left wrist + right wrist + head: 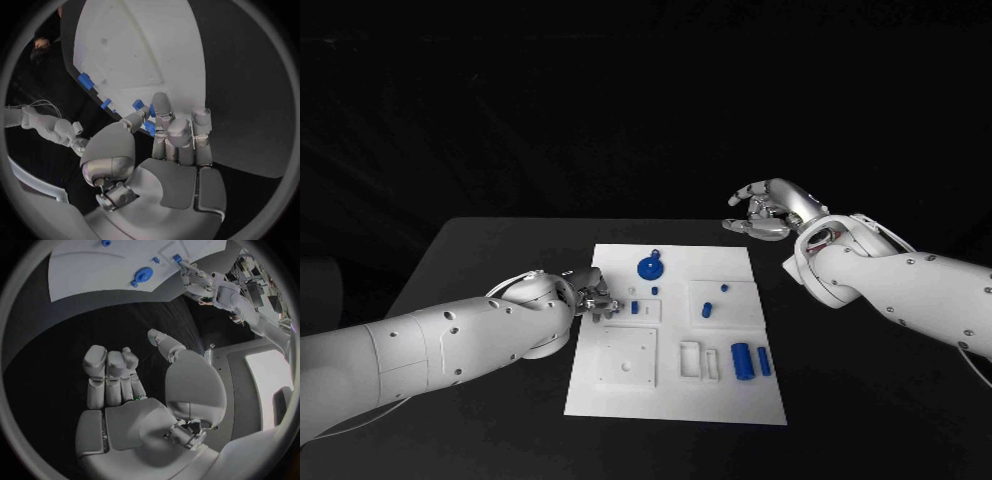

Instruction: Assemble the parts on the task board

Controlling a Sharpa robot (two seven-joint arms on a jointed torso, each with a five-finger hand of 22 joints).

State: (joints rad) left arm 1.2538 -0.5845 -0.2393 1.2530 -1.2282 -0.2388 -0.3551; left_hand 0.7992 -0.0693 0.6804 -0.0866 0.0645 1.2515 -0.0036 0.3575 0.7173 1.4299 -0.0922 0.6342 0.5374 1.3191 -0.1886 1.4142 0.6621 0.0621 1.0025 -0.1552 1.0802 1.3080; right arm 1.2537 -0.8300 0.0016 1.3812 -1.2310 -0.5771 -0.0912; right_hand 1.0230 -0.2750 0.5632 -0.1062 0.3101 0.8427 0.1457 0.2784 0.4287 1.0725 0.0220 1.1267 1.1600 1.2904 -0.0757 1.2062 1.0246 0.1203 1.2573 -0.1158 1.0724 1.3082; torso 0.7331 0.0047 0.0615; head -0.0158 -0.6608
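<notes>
Black table point(488, 260) under the board, spreading from 9 to 3 o'clock; dark backdrop point(589, 100) at 12.

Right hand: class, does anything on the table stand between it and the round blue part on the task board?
Nothing visible does. The right hand hovers beyond the far right corner of the task board, holding nothing; only bare black table and white board lie between it and the round blue part.

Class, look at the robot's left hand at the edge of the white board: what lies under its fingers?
Under the left hand lies the left edge of the white board, and the left wrist view shows a small blue piece at its fingertips. Whether the fingers actually grip it is hidden by the hand.
</notes>
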